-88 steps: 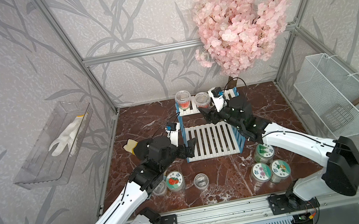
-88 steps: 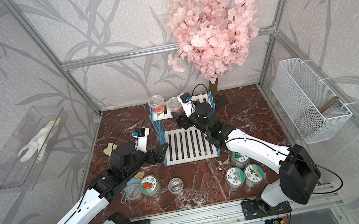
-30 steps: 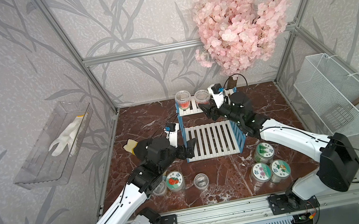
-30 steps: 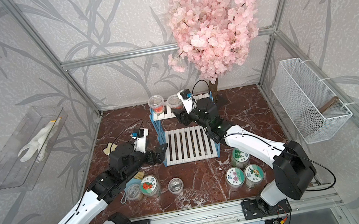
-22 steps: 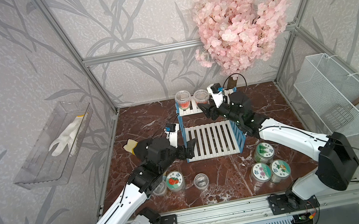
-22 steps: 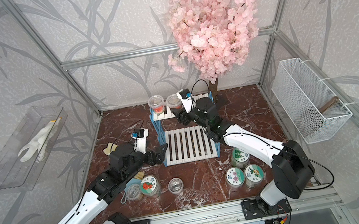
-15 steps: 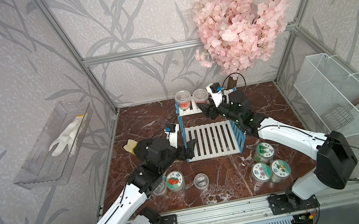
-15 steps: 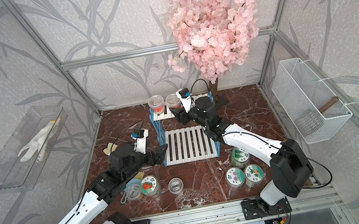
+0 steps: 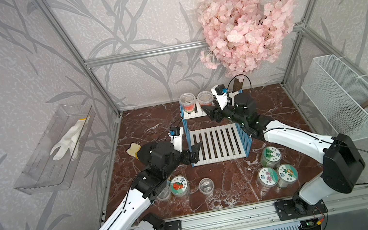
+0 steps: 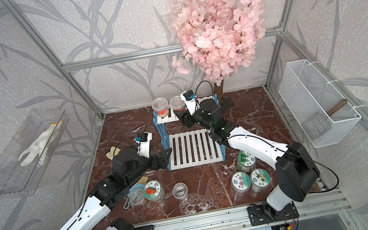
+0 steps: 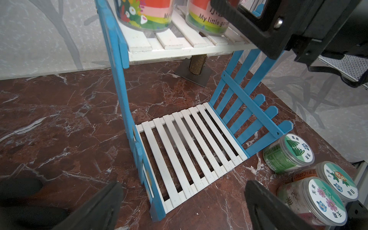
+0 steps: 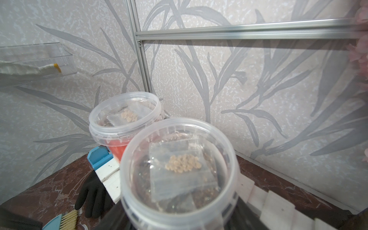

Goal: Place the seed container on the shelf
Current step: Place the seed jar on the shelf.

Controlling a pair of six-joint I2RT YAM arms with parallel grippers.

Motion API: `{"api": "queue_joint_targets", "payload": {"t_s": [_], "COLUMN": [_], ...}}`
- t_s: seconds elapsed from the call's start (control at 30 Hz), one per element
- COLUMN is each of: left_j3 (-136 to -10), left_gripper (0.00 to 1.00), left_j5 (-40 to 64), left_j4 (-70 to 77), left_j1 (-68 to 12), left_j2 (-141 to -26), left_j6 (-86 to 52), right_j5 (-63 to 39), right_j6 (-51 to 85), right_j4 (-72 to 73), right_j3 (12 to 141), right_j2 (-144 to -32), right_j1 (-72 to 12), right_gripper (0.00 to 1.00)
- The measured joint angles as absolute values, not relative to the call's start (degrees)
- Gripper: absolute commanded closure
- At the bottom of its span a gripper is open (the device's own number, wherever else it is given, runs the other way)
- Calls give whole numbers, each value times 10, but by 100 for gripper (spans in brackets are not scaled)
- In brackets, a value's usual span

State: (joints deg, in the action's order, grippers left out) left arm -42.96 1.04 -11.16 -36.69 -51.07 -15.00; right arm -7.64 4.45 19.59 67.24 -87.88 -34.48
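Note:
The shelf [image 9: 216,143] has blue ladder sides and white slatted boards. On its top board [image 11: 179,42] stand two clear tubs with seed packets inside. The seed container [image 9: 205,97] [image 12: 179,169] is the right-hand one, close beside the other tub [image 9: 187,101] [image 12: 124,117]. My right gripper [image 9: 208,111] reaches over the top board, with a dark finger on each side of the seed container. My left gripper [image 9: 193,151] [image 11: 183,199] hangs open and empty at the front left corner of the lower board.
Three lidded jars [image 9: 271,155] stand front right of the shelf. A tomato-lid jar [image 9: 179,185] and a clear tub [image 9: 206,185] stand front left. A pink blossom tree [image 9: 247,27] rises behind the shelf. A wire basket [image 9: 346,97] and a clear wall tray [image 9: 56,148] hang on the side walls.
The right arm has shifted slightly toward the back while the seed container stays on the top board beside the other tub. The left arm has not moved.

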Motion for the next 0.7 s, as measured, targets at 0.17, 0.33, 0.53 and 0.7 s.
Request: {"api": "queue_joint_targets", "payload": {"t_s": [0.17, 0.33, 0.53, 0.7], "left_j3": [-428, -427, -427, -427], "left_gripper": [0, 0, 0, 0], "left_j5": [10, 10, 10, 10], "left_j4": [-111, -111, -111, -112], "left_j1": [-367, -367, -367, -367], "left_j2": [-511, -511, -511, -511], "left_j6": [-150, -150, -150, -150], "right_j5": [-77, -76, -76, -75], "right_j6": [44, 44, 44, 44], "right_j4": [194, 194, 194, 193], "right_j3": [679, 679, 679, 680], "right_j2": [-886, -886, -886, -888], "right_j1": [-345, -345, -345, -345], "right_gripper": [33, 32, 31, 31]}}
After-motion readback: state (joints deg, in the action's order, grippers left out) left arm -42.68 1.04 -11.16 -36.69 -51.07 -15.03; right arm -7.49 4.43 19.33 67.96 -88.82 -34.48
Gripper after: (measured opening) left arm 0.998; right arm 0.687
